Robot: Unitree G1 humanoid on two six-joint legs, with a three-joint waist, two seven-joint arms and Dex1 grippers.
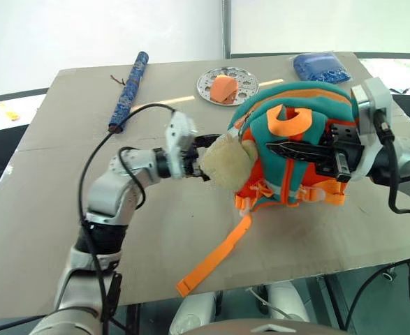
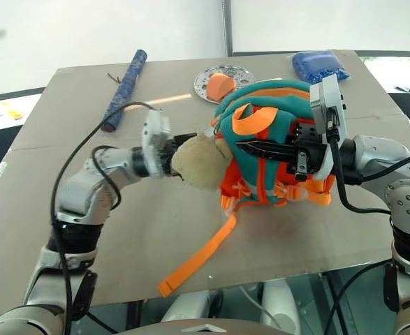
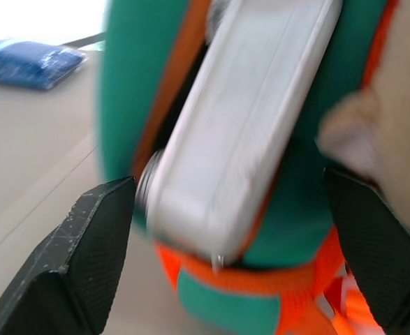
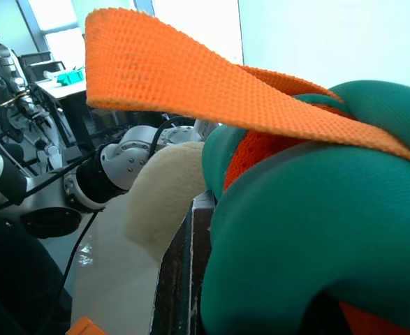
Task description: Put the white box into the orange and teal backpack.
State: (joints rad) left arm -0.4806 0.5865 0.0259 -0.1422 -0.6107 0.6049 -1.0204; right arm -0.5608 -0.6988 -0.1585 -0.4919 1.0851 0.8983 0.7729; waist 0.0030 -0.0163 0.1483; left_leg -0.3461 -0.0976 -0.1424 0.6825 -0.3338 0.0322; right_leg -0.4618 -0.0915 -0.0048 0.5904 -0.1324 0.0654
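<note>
The white box point(image 3: 239, 118) is sitting partway inside the orange and teal backpack point(image 1: 295, 132), slanting out of a gap edged with orange trim, its rounded lower end still poking clear of the teal fabric. How deep its far end reaches is hidden by the bag.

The left hand point(image 3: 225, 258) is facing the box end-on with its two black fingers point(image 3: 86, 258) standing wide apart, one on each side of the box and touching nothing; the box is lying between them and just beyond their tips. A tan plush toy point(image 1: 225, 164) hanging from the bag is crowding in beside this hand.

The right hand point(image 1: 309, 152) is reaching in from the other side with its fingers pressed together on the backpack's teal front, just below the orange webbing loop point(image 1: 292, 120), and it seems to be steadying the bag upright on the counter point(image 1: 65, 209).

By the look of it, the insertion step is nearly finished: the box is released but not fully swallowed. The next move likely calls for nudging the exposed end deeper while the right hand is bracing the bag, taking care not to tip it or snag the plush.
</note>
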